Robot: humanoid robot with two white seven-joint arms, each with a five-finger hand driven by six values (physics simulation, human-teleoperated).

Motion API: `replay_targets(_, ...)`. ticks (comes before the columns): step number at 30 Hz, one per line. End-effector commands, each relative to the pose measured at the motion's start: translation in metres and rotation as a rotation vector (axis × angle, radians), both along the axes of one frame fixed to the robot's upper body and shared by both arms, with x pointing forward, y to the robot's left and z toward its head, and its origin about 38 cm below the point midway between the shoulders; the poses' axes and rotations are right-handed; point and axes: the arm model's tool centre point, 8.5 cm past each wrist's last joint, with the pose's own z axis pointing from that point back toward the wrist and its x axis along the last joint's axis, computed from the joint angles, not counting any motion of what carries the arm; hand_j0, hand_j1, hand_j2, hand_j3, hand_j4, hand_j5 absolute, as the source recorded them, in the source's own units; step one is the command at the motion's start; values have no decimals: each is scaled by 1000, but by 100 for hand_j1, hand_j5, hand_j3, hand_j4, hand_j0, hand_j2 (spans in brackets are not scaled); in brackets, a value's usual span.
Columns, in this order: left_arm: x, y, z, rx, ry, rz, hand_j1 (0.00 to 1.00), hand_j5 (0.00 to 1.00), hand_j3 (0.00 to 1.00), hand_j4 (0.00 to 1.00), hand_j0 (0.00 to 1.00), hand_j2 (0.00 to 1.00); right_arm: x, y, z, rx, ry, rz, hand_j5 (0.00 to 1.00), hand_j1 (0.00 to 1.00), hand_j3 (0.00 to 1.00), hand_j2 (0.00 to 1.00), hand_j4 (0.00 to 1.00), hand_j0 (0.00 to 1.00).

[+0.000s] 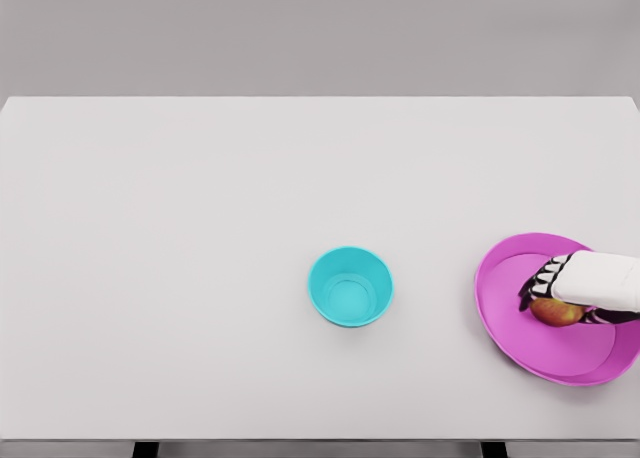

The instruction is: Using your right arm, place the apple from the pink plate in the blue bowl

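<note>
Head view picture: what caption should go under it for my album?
Right hand over the apple on the pink plate, blue bowl waiting nearby.

Pink plate (520, 330), turquoise-blue bowl (350, 287), red-orange apple (555, 312), white table (200, 278).

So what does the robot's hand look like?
Only the right hand shows, coming in from the right edge. Its forearm is a smooth white casing with rounded corners, plain, with no markings that I can make out. The fingers are striped black and white, like dark joints between white segments. I see no loose cables. The left arm is out of view.
</note>
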Motion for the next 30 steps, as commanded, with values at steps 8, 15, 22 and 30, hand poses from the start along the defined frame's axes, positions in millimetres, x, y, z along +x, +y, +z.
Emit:
replay_targets(8, 0, 0, 0, 0, 0, 0, 100, 100, 100, 100, 100, 100, 5, 1, 8, 8, -24, -2, 50, 50, 50, 50, 50, 50)
replay_targets(15, -1, 0, 0, 0, 2, 0, 100, 100, 100, 100, 100, 100, 18, 4, 28, 19, -85, 4, 50, 50, 50, 50, 50, 50)
replay_targets(22, 0, 0, 0, 0, 0, 0, 100, 100, 100, 100, 100, 100, 25, 16, 34, 64, -122, 17, 48, 48, 48, 48, 48, 48)
replay_targets(30, 0, 0, 0, 0, 0, 0, 100, 100, 100, 100, 100, 100, 26, 43, 40, 141, -157, 69, 46, 46, 46, 46, 46, 46)
